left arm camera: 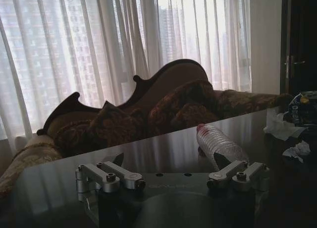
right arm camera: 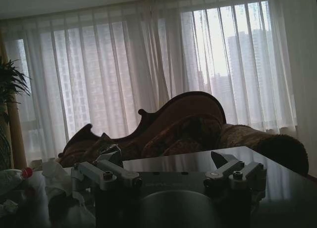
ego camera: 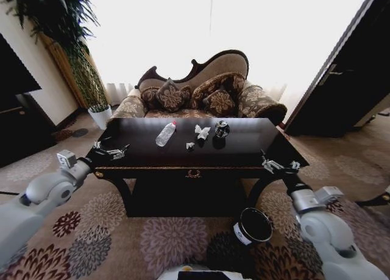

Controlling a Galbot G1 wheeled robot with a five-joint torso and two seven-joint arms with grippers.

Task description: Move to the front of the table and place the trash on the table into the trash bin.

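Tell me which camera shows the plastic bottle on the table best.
The head view: the plastic bottle lies whole on the table, left of the tissues. The left wrist view shows it close behind that gripper's fingers. The right wrist view catches just its red cap end at the edge.

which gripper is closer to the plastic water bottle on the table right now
Left. The left gripper sits at the table's left end, a short way from the bottle; the right gripper is at the far right end, beyond the can.
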